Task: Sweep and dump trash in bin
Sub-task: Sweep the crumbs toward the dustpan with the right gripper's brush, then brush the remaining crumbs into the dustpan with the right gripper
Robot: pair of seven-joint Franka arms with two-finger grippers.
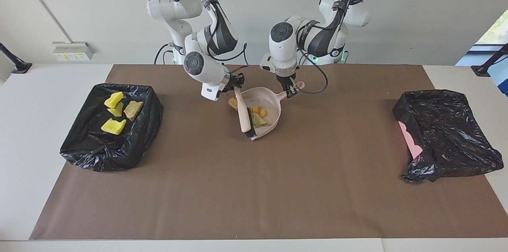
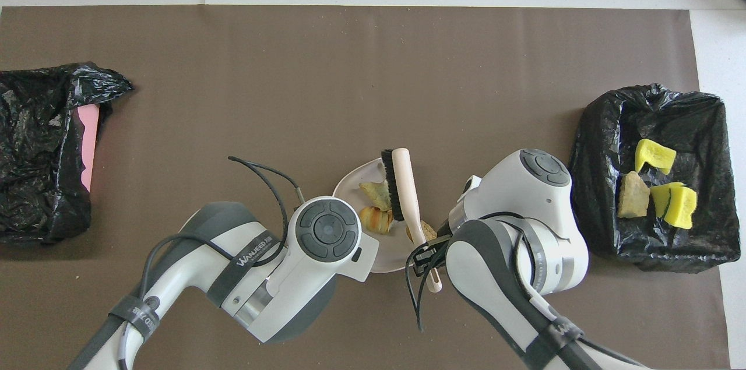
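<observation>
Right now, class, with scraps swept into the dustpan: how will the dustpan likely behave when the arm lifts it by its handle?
The dustpan looks like thin moulded plastic, so it is probably stiff and light. The left gripper holds only the handle's end, so the pan may sag or swing at its mouth. The scraps lie loose near the open lip beside the brush; tipped forward, they would likely slide out.

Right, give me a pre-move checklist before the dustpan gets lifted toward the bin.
1. Left claw shut on the dustpan handle: ok.
2. Right claw shut on the brush: ok.
3. Scraps in the pan: not ok; two scraps are inside, but one tan piece sits at the pan's rim by the brush handle.
4. Brush out of the pan: not ok; its bristles lie across the pan's open edge.
5. Bin at the right arm's end open, four scraps already inside: ok.
</observation>
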